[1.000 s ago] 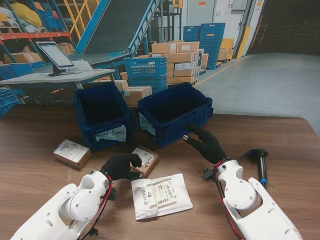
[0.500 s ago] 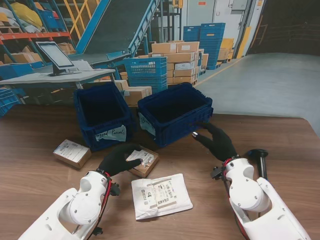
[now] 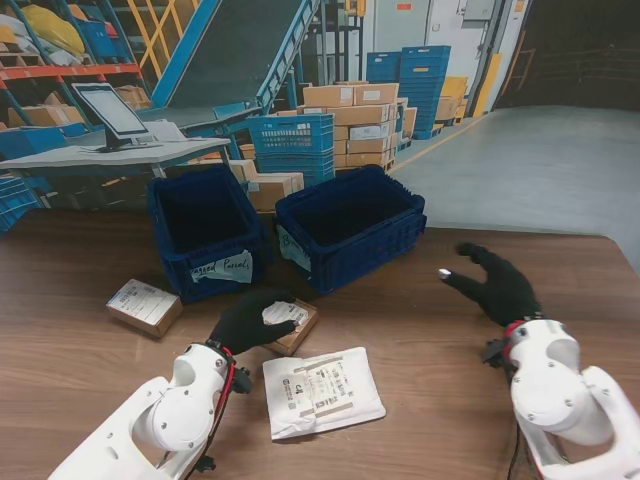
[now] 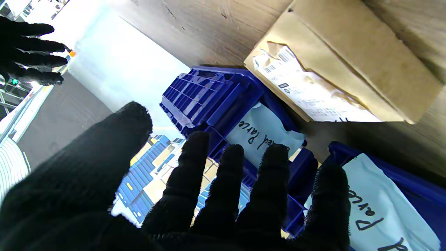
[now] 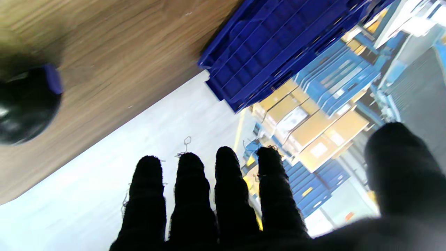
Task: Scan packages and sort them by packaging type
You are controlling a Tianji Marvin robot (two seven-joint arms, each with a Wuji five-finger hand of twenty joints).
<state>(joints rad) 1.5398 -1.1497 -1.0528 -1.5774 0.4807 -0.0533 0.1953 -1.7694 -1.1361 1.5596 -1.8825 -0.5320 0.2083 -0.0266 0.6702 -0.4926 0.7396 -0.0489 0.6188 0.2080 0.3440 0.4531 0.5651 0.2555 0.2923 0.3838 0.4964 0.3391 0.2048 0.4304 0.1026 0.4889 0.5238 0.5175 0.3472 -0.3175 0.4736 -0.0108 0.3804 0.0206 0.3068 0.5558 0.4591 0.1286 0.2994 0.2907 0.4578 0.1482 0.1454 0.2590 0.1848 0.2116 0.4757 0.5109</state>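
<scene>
A flat cardboard box [image 3: 296, 325] with a white label lies on the table in front of the crates; the box [image 4: 345, 66] also shows in the left wrist view. My left hand [image 3: 255, 320] hovers over its near left edge, open, with its fingers [image 4: 230, 174] spread and holding nothing. A white poly mailer [image 3: 322, 390] lies nearer to me. Another labelled box [image 3: 144, 305] sits further left. My right hand [image 3: 495, 283] is open over bare table at the right, fingers [image 5: 226, 188] apart. The black scanner [image 5: 24, 104] shows only in the right wrist view, blurred.
Two dark blue crates stand side by side at the back of the table, the left crate [image 3: 205, 230] with a handwritten paper label and the right crate [image 3: 350, 225] angled. The table's far edge runs behind them, with warehouse boxes and crates beyond.
My right hand has swung from the right crate's front wall to the right, toward the scanner. My left hand has reached forward and uncurled its fingers over the cardboard box.
</scene>
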